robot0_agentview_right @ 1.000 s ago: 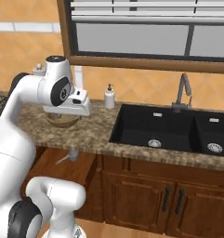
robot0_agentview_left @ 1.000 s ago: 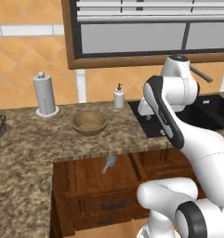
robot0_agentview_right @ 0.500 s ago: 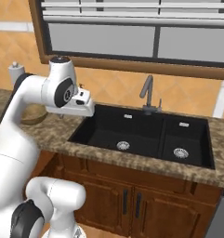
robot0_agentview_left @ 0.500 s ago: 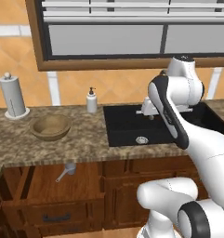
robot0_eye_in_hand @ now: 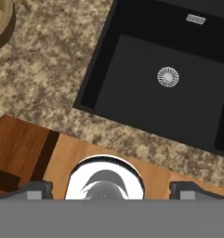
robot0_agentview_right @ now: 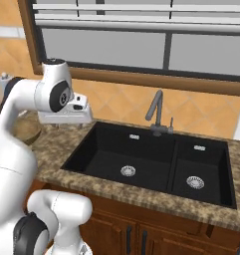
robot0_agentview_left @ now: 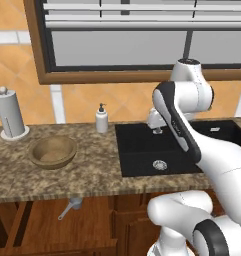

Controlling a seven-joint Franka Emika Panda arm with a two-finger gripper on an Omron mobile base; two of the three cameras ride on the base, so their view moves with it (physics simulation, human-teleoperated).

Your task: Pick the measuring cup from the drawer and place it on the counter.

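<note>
Overhead, a slatted window; below, the speckled granite counter (robot0_agentview_left: 92, 170) carries a paper towel holder (robot0_agentview_left: 10, 114), soap dispenser (robot0_agentview_left: 101, 119), empty wooden bowl (robot0_agentview_left: 53, 152) and black double sink (robot0_agentview_right: 156, 162). Open wooden drawer (robot0_agentview_left: 47, 225): contains the measuring cup (robot0_agentview_left: 70, 207). Gripper (robot0_eye_in_hand: 111, 189): raised above the sink's near edge, fingers spread wide, holding nothing.

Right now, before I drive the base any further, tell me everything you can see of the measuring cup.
The measuring cup is a small grey, metal-looking scoop: a round bowl with a thin straight handle running down and to the left in the left base view. It lies flat on the reddish wood floor of the open drawer, just under the front edge of the counter. Nothing else touches it, and part of the bowl is hidden by that edge.
</note>
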